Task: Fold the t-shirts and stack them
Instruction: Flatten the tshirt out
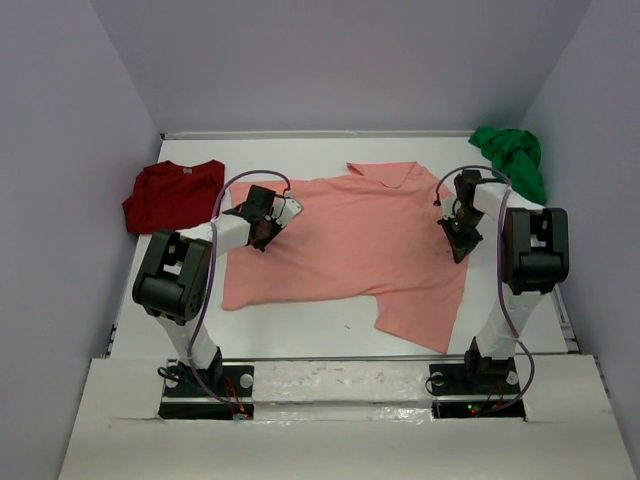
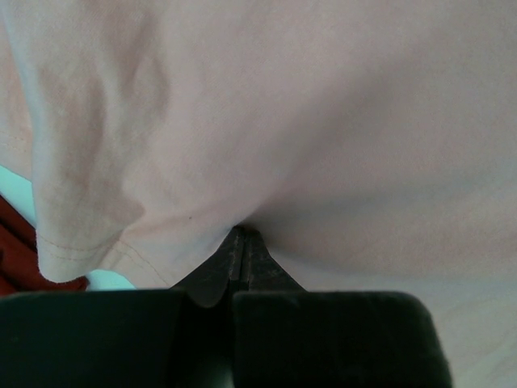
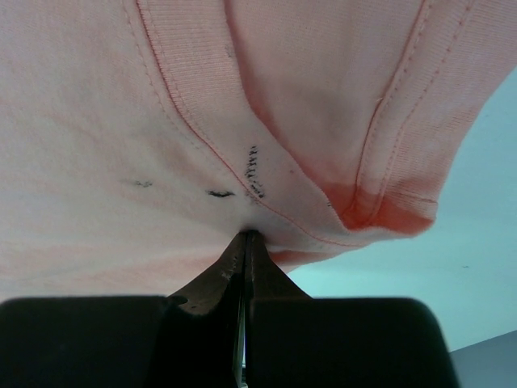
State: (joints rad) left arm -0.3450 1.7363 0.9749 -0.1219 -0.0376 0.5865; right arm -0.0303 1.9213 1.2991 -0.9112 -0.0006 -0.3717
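A salmon-pink t-shirt [image 1: 360,235] lies spread over the middle of the white table [image 1: 300,328]; its lower right part reaches toward the front edge. My left gripper [image 1: 265,232] is shut on the shirt's left edge. In the left wrist view the pink cloth [image 2: 323,121] bunches at the closed tips of the left gripper [image 2: 242,232]. My right gripper [image 1: 460,240] is shut on the shirt's right edge. There a stitched hem of the pink shirt [image 3: 105,162] meets the closed tips of the right gripper [image 3: 248,236]. A dark red t-shirt [image 1: 170,195] lies crumpled at the left. A bright green t-shirt [image 1: 512,155] is bunched in the back right corner.
Pale walls [image 1: 60,200] close the table in on the left, back and right. A white cardboard strip [image 1: 340,375] runs along the near edge between the two arm bases.
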